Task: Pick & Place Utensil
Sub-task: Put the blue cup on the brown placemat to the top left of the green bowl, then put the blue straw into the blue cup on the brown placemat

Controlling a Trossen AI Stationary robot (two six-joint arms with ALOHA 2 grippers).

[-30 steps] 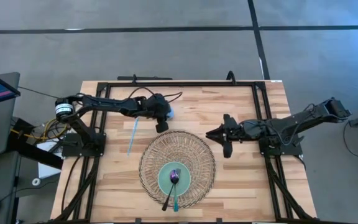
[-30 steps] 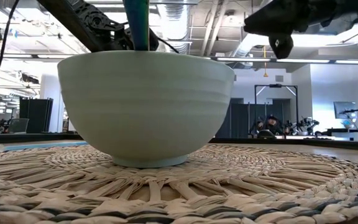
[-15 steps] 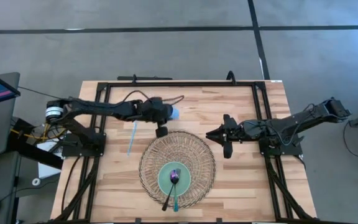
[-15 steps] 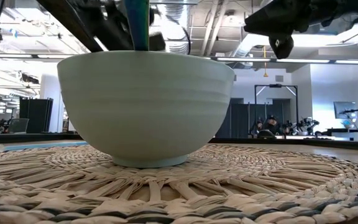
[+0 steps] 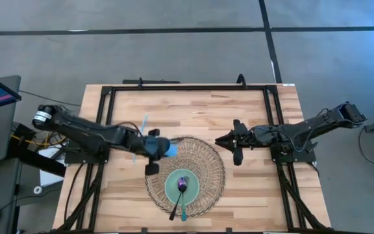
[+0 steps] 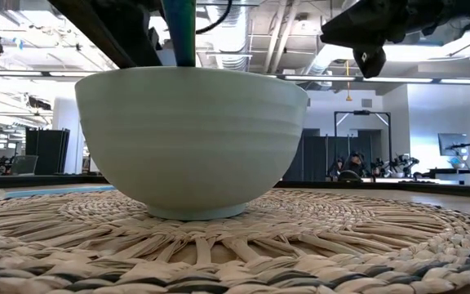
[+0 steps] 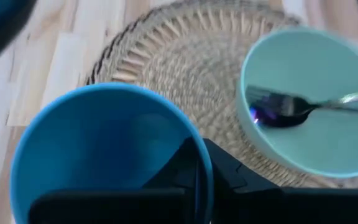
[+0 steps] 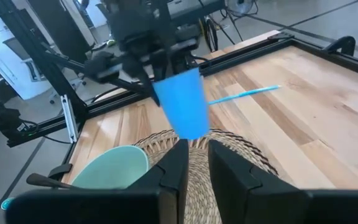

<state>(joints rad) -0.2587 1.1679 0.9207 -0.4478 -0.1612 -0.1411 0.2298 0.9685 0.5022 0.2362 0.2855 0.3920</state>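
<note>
My left gripper (image 5: 153,158) is shut on a blue cup (image 5: 170,149) above the far left edge of the round woven mat (image 5: 206,162). On the mat stands a pale green bowl (image 5: 174,190) holding a dark spoon (image 7: 278,110) and a teal-handled utensil (image 6: 178,31); both lean on the bowl's near rim. A thin blue utensil (image 8: 244,94) lies flat on the wood beyond the mat. My right gripper (image 5: 230,140) hovers at the mat's far right, its fingers (image 8: 174,169) a little apart with nothing between them. My left gripper holds the cup by its rim (image 7: 199,163), one finger inside the cup and one outside. It reaches in from the table's left, slanting down. The cup hangs clear of the mat, tilted, with its mouth toward the gripper and its bottom (image 8: 192,129) toward the mat.
A black metal frame (image 5: 187,87) runs along the table's far edge and down both sides. Bare wood (image 5: 258,195) lies to the right of the mat. Beyond the far edge, the room shows stands and cables.
My left gripper has swung from the table's far middle toward the near edge and slightly left, carrying the blue cup with it. The cup now hangs over the mat's far left edge, close to the bowl. My right arm has kept still.
</note>
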